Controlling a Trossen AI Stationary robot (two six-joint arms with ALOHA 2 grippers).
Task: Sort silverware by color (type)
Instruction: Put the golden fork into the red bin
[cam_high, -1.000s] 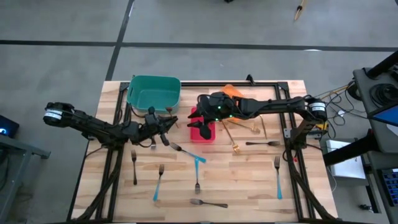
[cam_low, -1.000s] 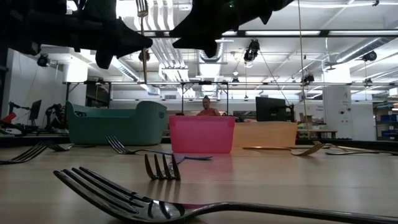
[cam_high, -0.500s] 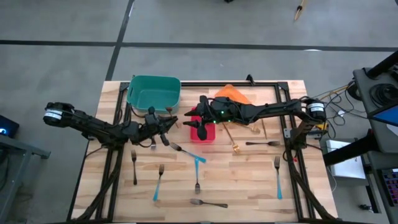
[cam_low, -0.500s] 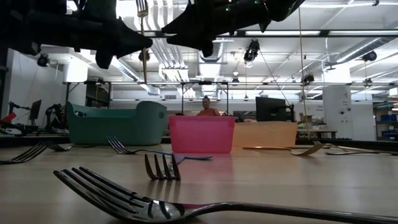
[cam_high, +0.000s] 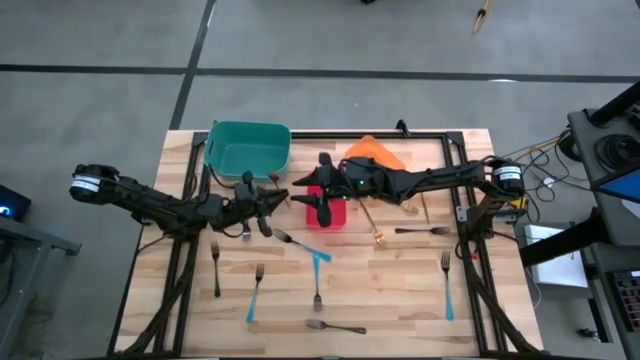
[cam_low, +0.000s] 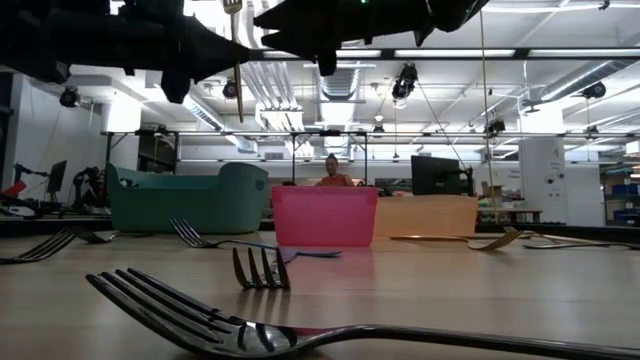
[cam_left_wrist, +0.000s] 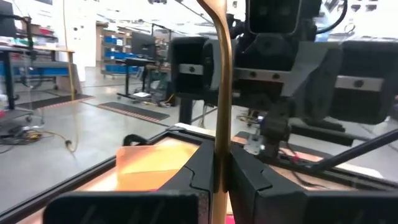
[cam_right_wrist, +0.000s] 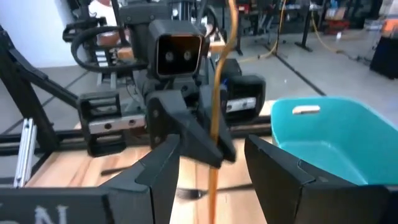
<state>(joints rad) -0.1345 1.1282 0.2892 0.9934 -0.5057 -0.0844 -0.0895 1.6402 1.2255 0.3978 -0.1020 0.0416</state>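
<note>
Since the earlier frames the right gripper (cam_high: 305, 197) has been sliding further left over the red bin (cam_high: 326, 205) at the frame's centre, its fingers part open and still short of the upright gold fork (cam_left_wrist: 219, 81) that the left gripper (cam_high: 268, 196) is clamping shut just beside it. That fork is showing as a thin gold strip standing vertically between both sets of fingers. Lower down, silver and blue-handled forks (cam_high: 316, 254) are lying scattered on the table (cam_high: 400, 290), with bare wood open toward the bottom right.
</note>
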